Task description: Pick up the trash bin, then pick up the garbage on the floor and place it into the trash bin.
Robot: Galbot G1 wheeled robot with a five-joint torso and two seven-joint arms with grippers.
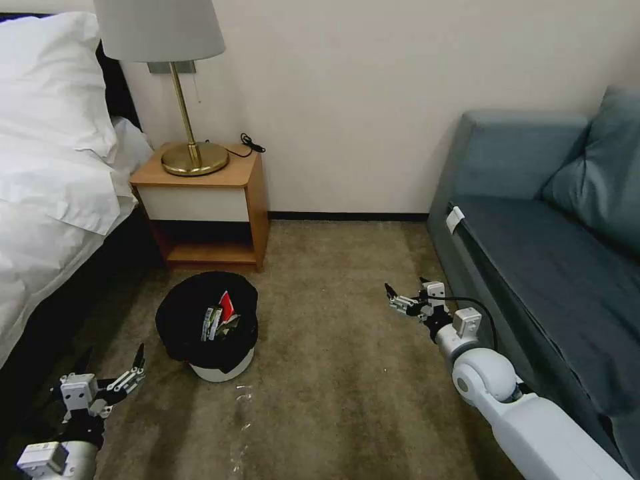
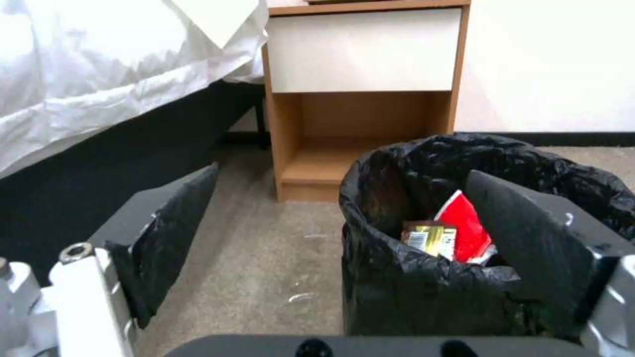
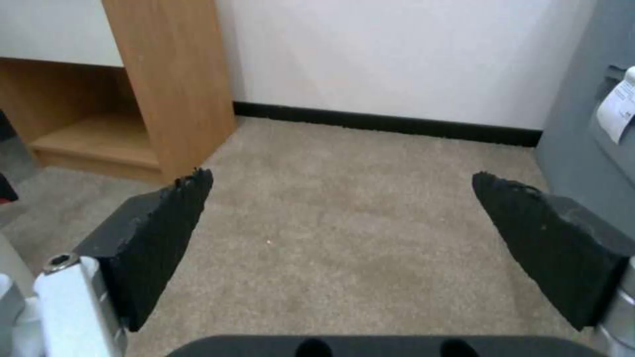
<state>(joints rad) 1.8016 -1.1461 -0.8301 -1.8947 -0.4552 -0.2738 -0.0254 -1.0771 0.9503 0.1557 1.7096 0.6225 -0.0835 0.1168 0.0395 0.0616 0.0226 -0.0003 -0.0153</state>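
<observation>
I see round white plastic trash bin [image 1: 208,333], black-bagged, holding garbage [image 1: 220,317] | left gripper [image 1: 112,365] spread, empty, beside it | right gripper [image 1: 404,295] spread, empty

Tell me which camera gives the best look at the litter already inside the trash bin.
The left wrist view: it looks into the trash bin from close by, showing a red packet and a yellow wrapper on the black liner. The head view shows the same litter smaller, from above. The right wrist view faces bare carpet.

The carpeted floor [image 1: 347,373] carries the trash bin [image 1: 220,370] just before the nightstand [image 1: 207,200], with bed [image 1: 40,200] and sofa [image 1: 533,253] at its sides.
</observation>
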